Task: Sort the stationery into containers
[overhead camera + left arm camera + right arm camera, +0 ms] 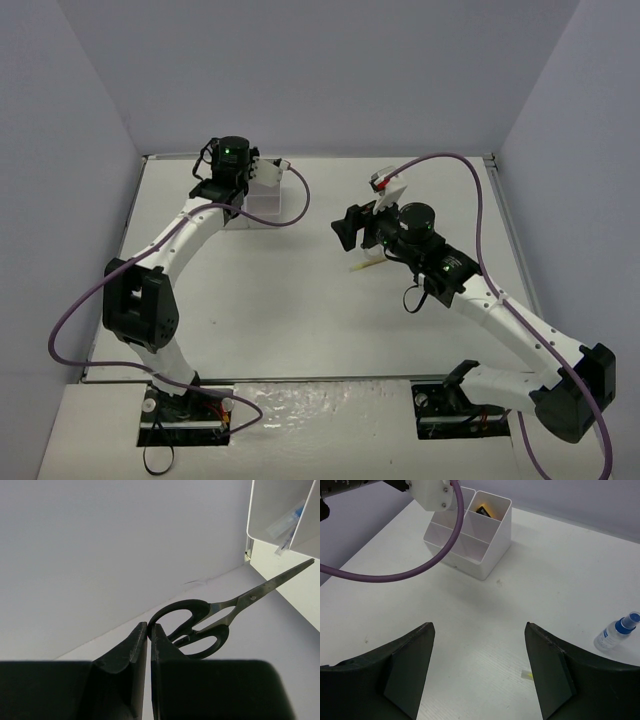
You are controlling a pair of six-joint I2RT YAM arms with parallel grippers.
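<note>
Walls: grey walls (300,70) close in the white bench (300,310) on the left, far and right sides.
Open room: a wide bare stretch of bench lies in the middle, between the two arms.
Containers: the white containers (265,195) sit near the far left corner, close to the far wall.
Left hand: the left hand (149,627) is closed tight and pinches the ring of the scissors (250,597).
Scissors: they stick out past the fingers, blades together. The tip points at the containers and is just below the rim.
Right hand: the right hand (477,627) is open wide, holds nothing and hangs over the bench, well apart from the containers.
Bottle: one small blue-capped bottle (617,632) stands on the bench to the right of the right hand.
Yellow thing: one long, thin yellow thing (526,675) lies on the bench by the right finger.
Cups: four square cups show in the right wrist view, and the left arm hides the rest. One far cup has something yellow and black (485,510) in it.
Cable: one purple cable (420,570) loops in front of the containers.
</note>
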